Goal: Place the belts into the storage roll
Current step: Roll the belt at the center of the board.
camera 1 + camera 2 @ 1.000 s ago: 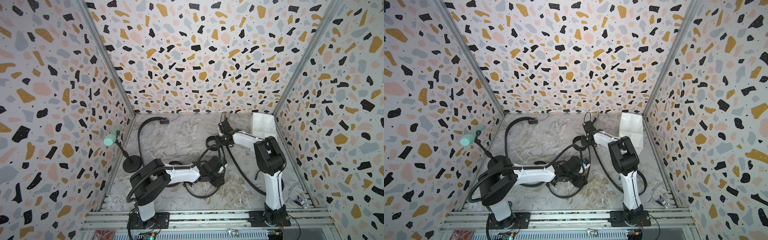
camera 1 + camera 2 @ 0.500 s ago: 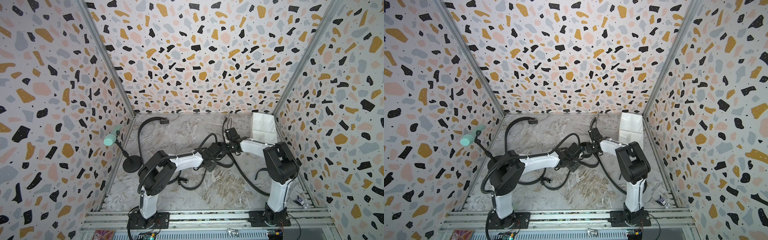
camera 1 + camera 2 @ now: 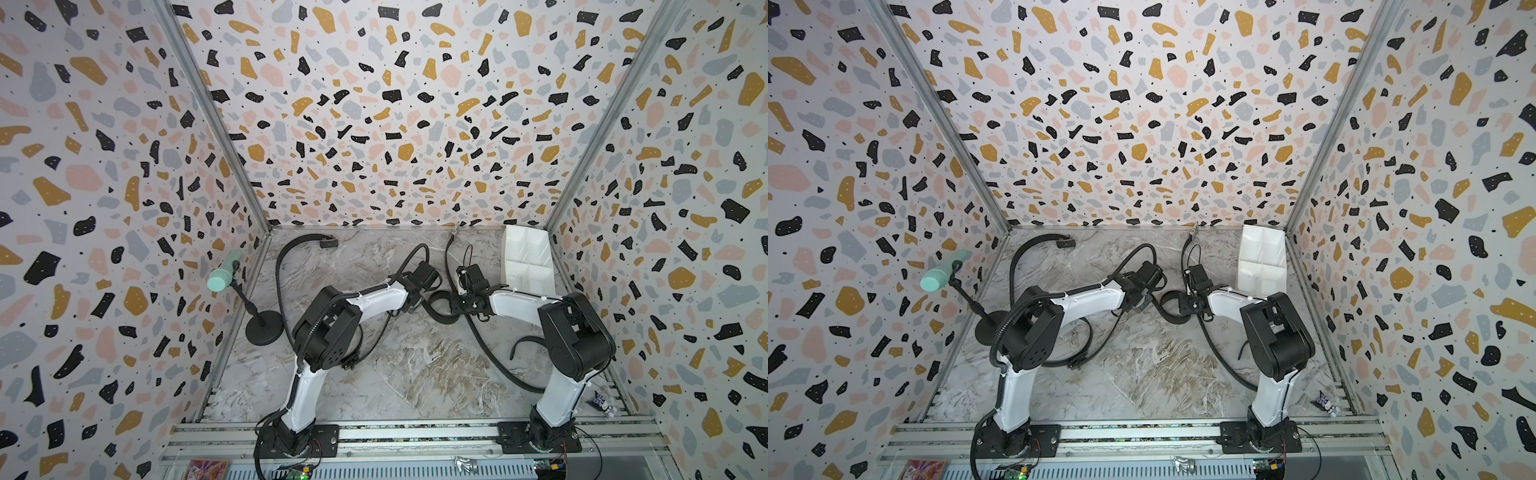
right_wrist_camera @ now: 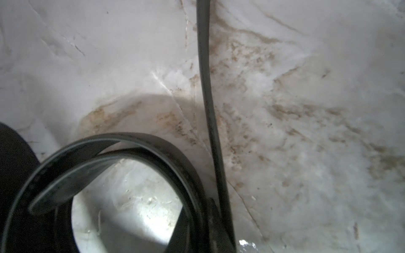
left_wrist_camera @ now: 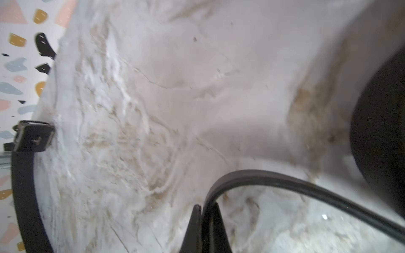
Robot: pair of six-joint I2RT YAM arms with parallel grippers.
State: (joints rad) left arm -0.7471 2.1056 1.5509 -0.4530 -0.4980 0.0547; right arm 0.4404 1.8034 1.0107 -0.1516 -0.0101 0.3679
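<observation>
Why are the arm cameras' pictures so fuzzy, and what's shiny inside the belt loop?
Left wrist view: blur smears the table and belt buckle. Right wrist view: the rolled belt sits too close, out of focus; light glares off the table inside it. Top views: sharp.

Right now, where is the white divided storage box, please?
In both top views, the box sits in the far right corner, against the right wall, beyond the right arm.

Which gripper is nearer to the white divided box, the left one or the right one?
Right. The right gripper, shut on a coiled belt, sits between the storage roll and the left gripper, which pinches a belt strap farther toward the table's middle.
</observation>
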